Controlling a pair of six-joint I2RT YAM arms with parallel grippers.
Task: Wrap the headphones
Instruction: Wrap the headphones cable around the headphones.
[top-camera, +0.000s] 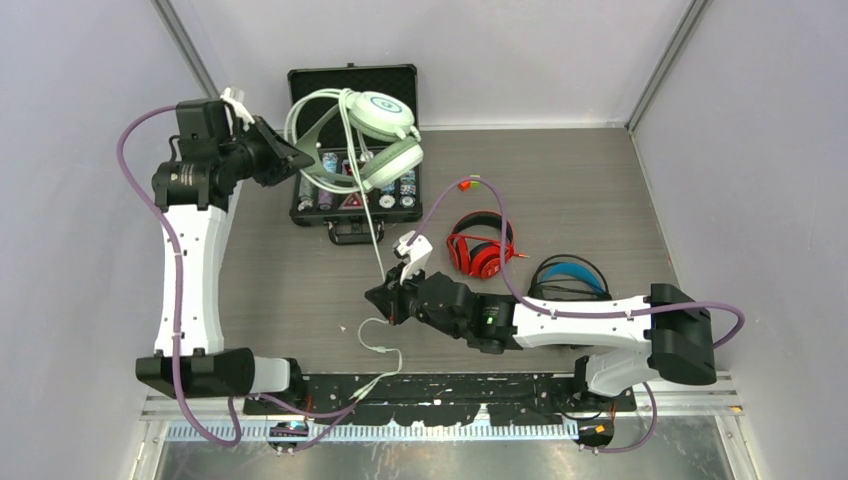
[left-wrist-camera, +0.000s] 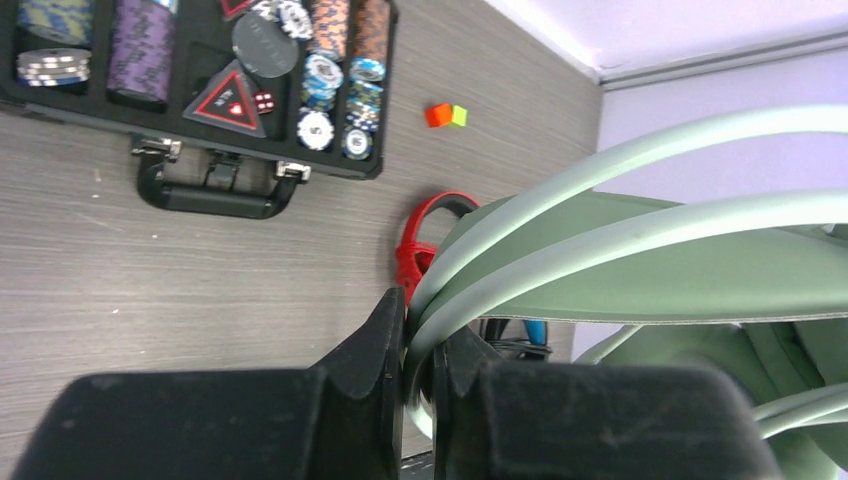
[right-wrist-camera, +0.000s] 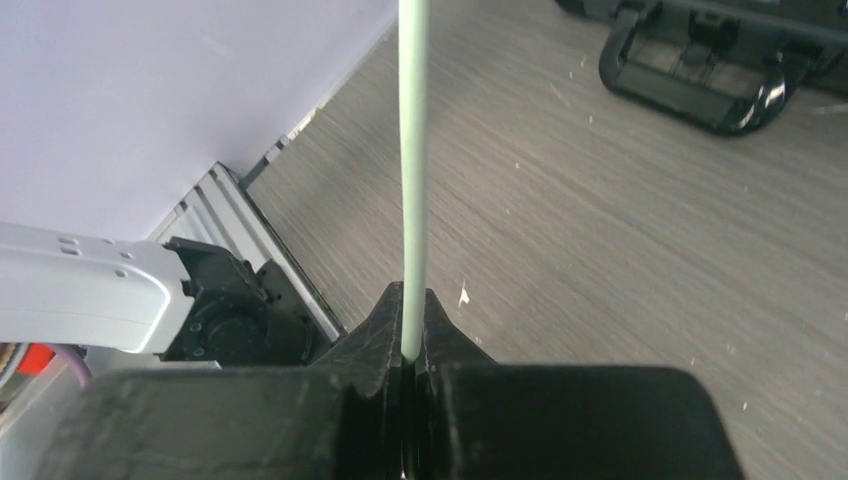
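Walls (top-camera: 90, 60): pale lilac panels closing in three sides, metal strips in the two far corners.

Table (top-camera: 590, 185): grey wood-grain top, lightly scuffed and speckled in my right wrist view. A black-and-aluminium rail (top-camera: 470, 405) runs along the near edge.

Open black case (top-camera: 352, 82) sits at the far edge, left of its middle, handle facing the near edge, with rows of poker chips inside.

My left hand (left-wrist-camera: 418, 335) is shut tight on the headband of the mint-green headphones (top-camera: 385, 118), holding them up over the case. The band curves between the fingers.

Red headphones (top-camera: 478, 250) lie folded around the table's middle. Black headphones with blue inner band (top-camera: 570, 275) lie nearer the right edge, close to the red pair, partly behind my right forearm.

My right hand (right-wrist-camera: 410, 335) is pinched narrow on the mint cable (right-wrist-camera: 412, 150), which runs taut from the raised headphones down to it. The loose cable tail (top-camera: 380, 345) curls on the table toward the near edge.

Two small cubes (left-wrist-camera: 446, 115), one red and one green, touch each other beyond the red pair.
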